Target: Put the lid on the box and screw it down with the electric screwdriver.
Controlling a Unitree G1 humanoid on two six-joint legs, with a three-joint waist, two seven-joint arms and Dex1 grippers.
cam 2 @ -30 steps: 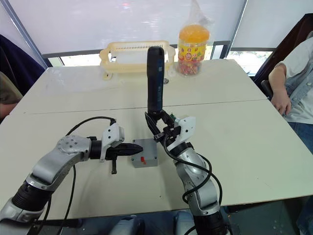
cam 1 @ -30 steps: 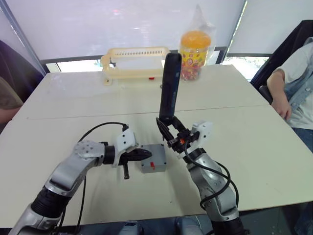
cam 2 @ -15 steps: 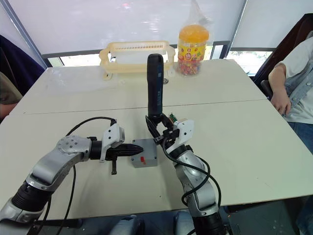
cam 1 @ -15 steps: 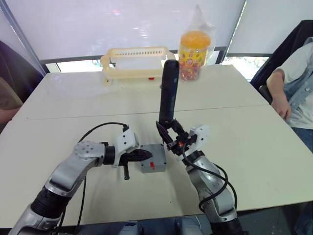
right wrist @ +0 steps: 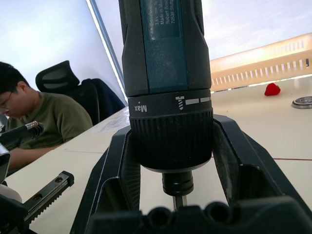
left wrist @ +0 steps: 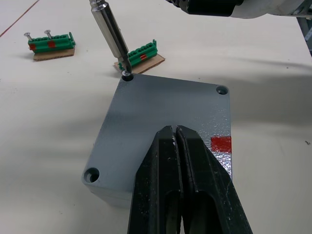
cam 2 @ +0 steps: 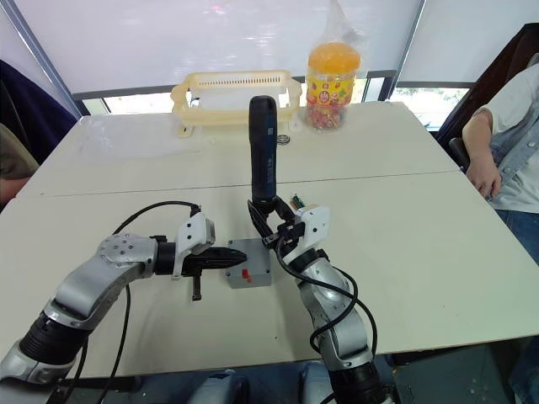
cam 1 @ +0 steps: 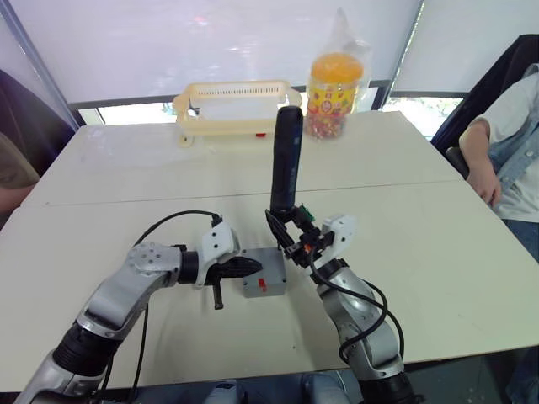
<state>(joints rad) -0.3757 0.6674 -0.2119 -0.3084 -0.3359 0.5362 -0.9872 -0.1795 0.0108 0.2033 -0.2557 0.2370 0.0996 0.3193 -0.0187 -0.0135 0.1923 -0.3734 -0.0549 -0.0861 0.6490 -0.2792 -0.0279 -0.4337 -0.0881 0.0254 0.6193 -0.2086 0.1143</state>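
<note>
Left wrist view: screwdriver (left wrist: 111, 34) bit stands upright in the lid's (left wrist: 165, 126) far corner hole; right gripper (cam 1: 293, 225) clamps it, left gripper (left wrist: 176, 141) closed, pressing the lid.

Office or lab: white tables (cam 1: 404, 168), office chair (right wrist: 66, 80), window blinds (cam 1: 210, 42).

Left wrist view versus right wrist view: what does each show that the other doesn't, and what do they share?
Left wrist: the lid seated on the box, the bit in a corner screw hole, two green terminal blocks behind, and the shut left gripper on the lid.
Right wrist: the right gripper clamping the barrel, a seated person, the cream rack.
Both: the electric screwdriver and the table.
</note>
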